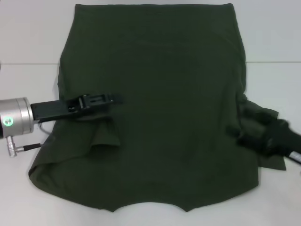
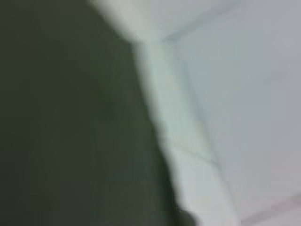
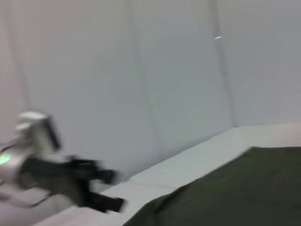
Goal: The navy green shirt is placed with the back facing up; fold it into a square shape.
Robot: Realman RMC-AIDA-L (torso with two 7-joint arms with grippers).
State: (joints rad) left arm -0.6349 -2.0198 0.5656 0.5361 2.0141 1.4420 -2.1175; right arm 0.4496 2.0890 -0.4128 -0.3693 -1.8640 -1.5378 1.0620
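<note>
The shirt (image 1: 160,113) lies spread across the white table (image 1: 28,28), plain side up (no lettering or label shows on it). Its left edge is bunched into a fold near the left gripper (image 1: 110,100), which reaches in from the left over the cloth; its fingers are spread. The right gripper (image 1: 244,129) sits at the shirt's right edge, blurred, its fingers equally spread. A grey cable (image 1: 42,127) curls beside the left arm.
</note>
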